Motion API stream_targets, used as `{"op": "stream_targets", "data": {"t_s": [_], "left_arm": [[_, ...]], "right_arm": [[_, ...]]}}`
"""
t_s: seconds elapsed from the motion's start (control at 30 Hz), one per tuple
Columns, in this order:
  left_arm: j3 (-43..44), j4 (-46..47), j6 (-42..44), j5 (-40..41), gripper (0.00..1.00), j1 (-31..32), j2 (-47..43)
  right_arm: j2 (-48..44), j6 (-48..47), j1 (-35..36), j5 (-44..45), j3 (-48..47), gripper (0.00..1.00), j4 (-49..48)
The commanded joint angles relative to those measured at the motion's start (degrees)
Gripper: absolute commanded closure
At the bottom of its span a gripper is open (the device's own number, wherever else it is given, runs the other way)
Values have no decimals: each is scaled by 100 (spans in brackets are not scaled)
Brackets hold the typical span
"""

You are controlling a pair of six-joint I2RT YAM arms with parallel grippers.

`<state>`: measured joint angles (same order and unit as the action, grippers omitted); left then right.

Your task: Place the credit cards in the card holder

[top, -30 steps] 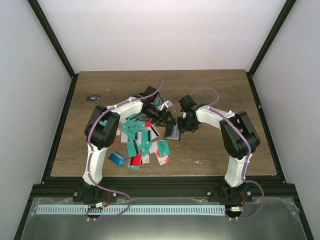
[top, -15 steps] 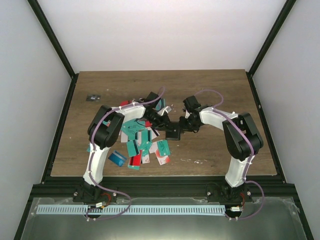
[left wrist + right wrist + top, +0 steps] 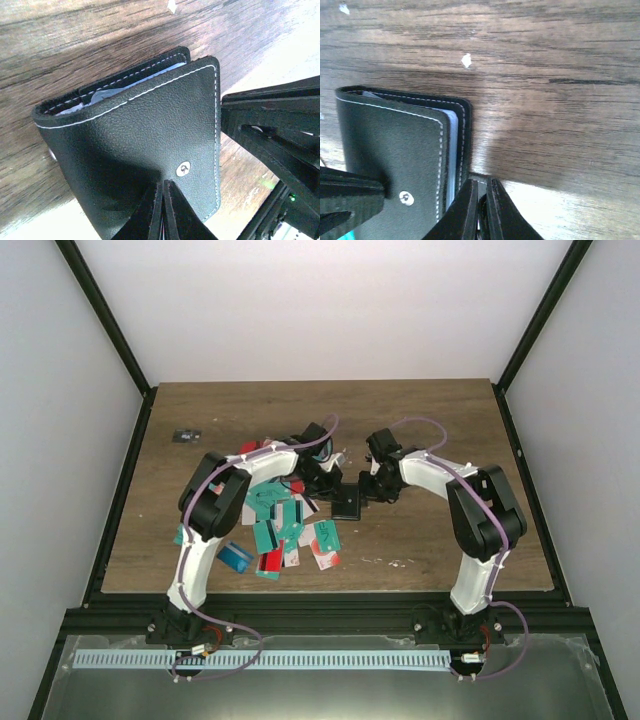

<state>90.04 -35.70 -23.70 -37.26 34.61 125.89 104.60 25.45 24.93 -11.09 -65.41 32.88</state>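
Note:
The black card holder [image 3: 347, 504] lies folded on the wood between my two grippers, with a light-blue lining showing at its edge [image 3: 451, 150]. In the left wrist view my left gripper [image 3: 164, 184] is shut, its tips resting on the holder's cover [image 3: 140, 135] beside the metal snap [image 3: 184, 170]. My right gripper [image 3: 481, 186] is shut on a thin stitched tab at the holder's [image 3: 390, 150] side. From above, the left gripper [image 3: 333, 486] and right gripper [image 3: 366, 492] meet over it. The credit cards [image 3: 280, 525], teal, red, blue and white, lie heaped to its left.
A tiny dark grey object [image 3: 185, 435] lies at the back left of the wooden table [image 3: 440, 420]. The left arm [image 3: 215, 505] arches over the card heap. Black frame rails [image 3: 320, 602] run along the table's edges. Small white specks [image 3: 466, 60] dot the wood.
The card holder stood open showing its grey inside and now lies folded. My left gripper has shut and moved down onto its cover. The right gripper has stayed shut at its side.

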Motion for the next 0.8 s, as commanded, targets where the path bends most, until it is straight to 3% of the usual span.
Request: {"op": "stream_targets", "data": {"t_s": [0.0, 0.5, 0.6, 0.77], "left_arm": [[84, -339, 112, 983, 95, 28, 332], [229, -326, 208, 686, 95, 35, 455], [185, -263, 252, 479, 95, 29, 465], [176, -253, 312, 355, 94, 28, 439]], "right_arm": [[-170, 162, -16, -343, -340, 99, 191], [102, 778, 3, -1333, -447, 99, -161], [332, 894, 6, -1600, -392, 81, -368], [458, 961, 4, -1715, -298, 64, -543]]}}
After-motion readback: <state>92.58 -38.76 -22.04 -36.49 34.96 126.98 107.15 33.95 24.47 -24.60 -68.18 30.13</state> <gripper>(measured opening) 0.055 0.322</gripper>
